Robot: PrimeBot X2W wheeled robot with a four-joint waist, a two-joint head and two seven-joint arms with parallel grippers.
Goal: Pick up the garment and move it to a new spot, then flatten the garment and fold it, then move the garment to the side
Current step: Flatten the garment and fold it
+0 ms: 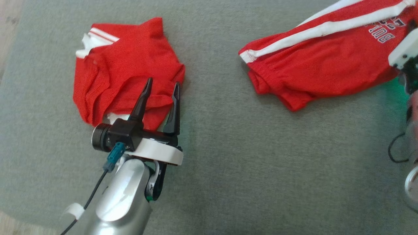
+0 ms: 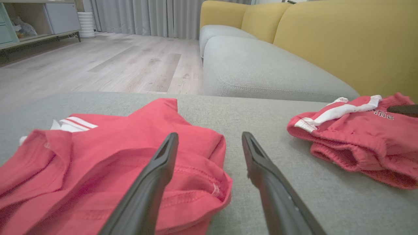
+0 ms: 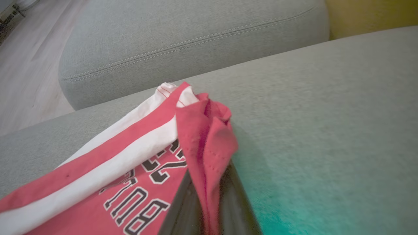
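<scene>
The lettered garment (image 1: 313, 65), red with white stripes and dark-outlined letters, lay on the far right of the grey cushion (image 1: 228, 163), its gathered hem toward the middle. The right tool (image 3: 210, 178) was pressed together on a bunched fold of that garment's red cloth at its right end. The cloth rose in a crumpled ridge from between the two dark fingers, and the rest of the garment trailed off to the left over the cushion. A green glow tinted the cushion just beside this tool.

On the left side lay a second red garment (image 1: 124, 65), crumpled, with white stripes at its far left corner. The left tool (image 1: 163, 81) hung over its near right edge, fingers spread wide with nothing between them; whether the tips touched the cloth could not be told. In the left wrist view one finger stood over red cloth and the other over bare cushion. The two garments were well apart.

Beyond the cushion stood a yellow sofa (image 2: 343, 42) with a grey seat, a wooden floor (image 2: 114, 62) to its left and grey curtains (image 2: 147, 16) at the far end.
</scene>
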